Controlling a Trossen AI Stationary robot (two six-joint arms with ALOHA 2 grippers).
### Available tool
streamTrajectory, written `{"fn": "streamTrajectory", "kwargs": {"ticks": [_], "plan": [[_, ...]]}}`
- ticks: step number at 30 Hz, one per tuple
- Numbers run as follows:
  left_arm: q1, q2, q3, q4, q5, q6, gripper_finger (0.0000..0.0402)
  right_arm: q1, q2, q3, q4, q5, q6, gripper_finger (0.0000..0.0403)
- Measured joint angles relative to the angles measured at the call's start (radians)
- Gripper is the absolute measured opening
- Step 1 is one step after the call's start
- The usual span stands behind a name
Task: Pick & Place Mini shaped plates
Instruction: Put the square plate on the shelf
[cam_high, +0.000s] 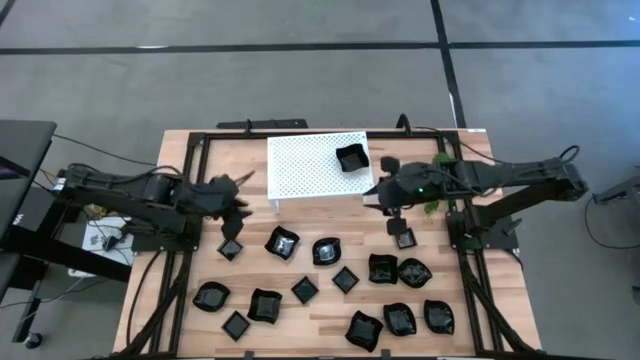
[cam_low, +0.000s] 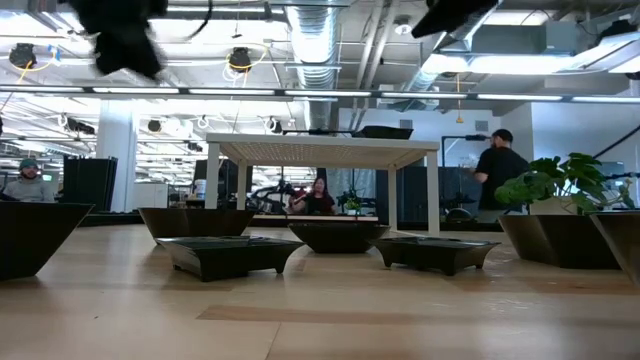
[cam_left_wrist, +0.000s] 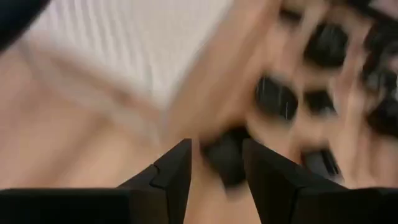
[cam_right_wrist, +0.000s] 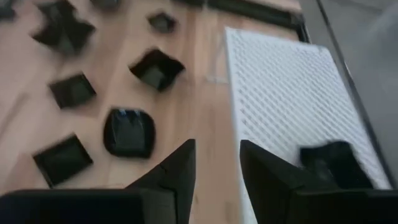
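A wooden counter (cam_high: 330, 305) seen from above is carrying a scatter of mini shaped plates (cam_high: 345, 280), glossy black and small, some square with sharp corners, others rounded with wavy rims. Most are lying across the half of the counter toward six o'clock, in loose rows, with light glinting off their shiny insides. One square plate (cam_high: 351, 158) is sitting on the white perforated rack (cam_high: 305, 168) at twelve o'clock, at the rack's three o'clock corner. The left gripper (cam_high: 232, 205) is hanging at nine o'clock, high above the counter; in its wrist view its fingers are standing apart with a dark blurred plate showing between them, and they are not touching it. The right gripper (cam_high: 378, 198) is hovering at the rack's three o'clock edge, its fingers (cam_right_wrist: 177, 168) spread with nothing between them. A small green plant (cam_high: 440, 170) is standing under the right arm near two o'clock.
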Motion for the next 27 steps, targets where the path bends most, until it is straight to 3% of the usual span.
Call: {"fn": "streamTrajectory", "kwargs": {"ticks": [3,9,18,27], "plan": [[-0.024,0.042,-0.017,-0.076,0.148,-0.103,0.0145,0.013,-0.055,-0.131,0.165,-0.003,0.005,0.0124],[-0.072,0.181,-0.113,-0.085,0.195,-0.265,0.0145,0.044,-0.080,-0.308,0.471,-0.003,-0.001,0.0124],[-0.136,0.410,-0.150,-0.066,0.241,-0.422,0.0145,0.058,-0.081,-0.336,0.546,-0.002,0.003,0.0123],[-0.195,0.494,-0.150,-0.008,0.226,-0.455,0.0145,0.058,-0.080,-0.336,0.563,-0.002,-0.003,0.0123]]}}
